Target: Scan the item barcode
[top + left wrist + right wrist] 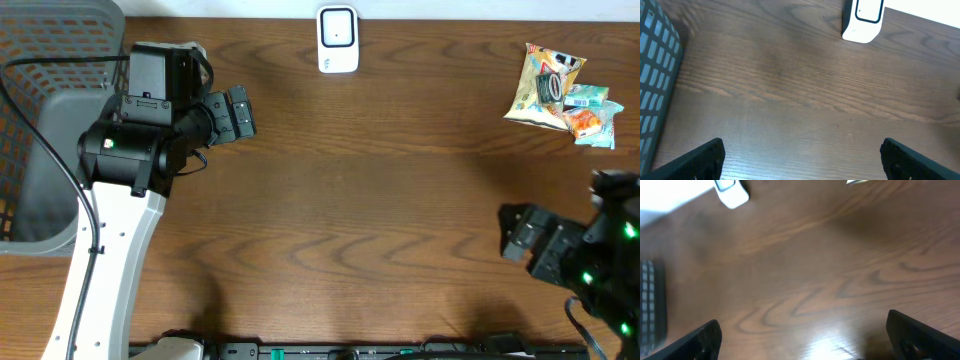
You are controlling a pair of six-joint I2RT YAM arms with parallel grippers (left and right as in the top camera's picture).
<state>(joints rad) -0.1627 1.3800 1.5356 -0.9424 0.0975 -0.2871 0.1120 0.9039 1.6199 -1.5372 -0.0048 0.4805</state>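
A small pile of snack packets (560, 96) lies at the table's far right: a yellow bag with smaller teal and orange packs against it. A white barcode scanner (338, 40) stands at the back middle of the table; it also shows as the scanner (863, 20) in the left wrist view and the scanner (731, 192) in the right wrist view. My left gripper (240, 113) hovers open at the left, over bare wood (800, 157). My right gripper (522, 235) is open at the lower right, below the packets, with nothing between its fingers (802, 339).
A grey mesh basket (50, 110) occupies the left edge of the table, partly under my left arm; its side (652, 75) shows in the left wrist view. A dark wooden tabletop (370, 200) stretches between the two arms.
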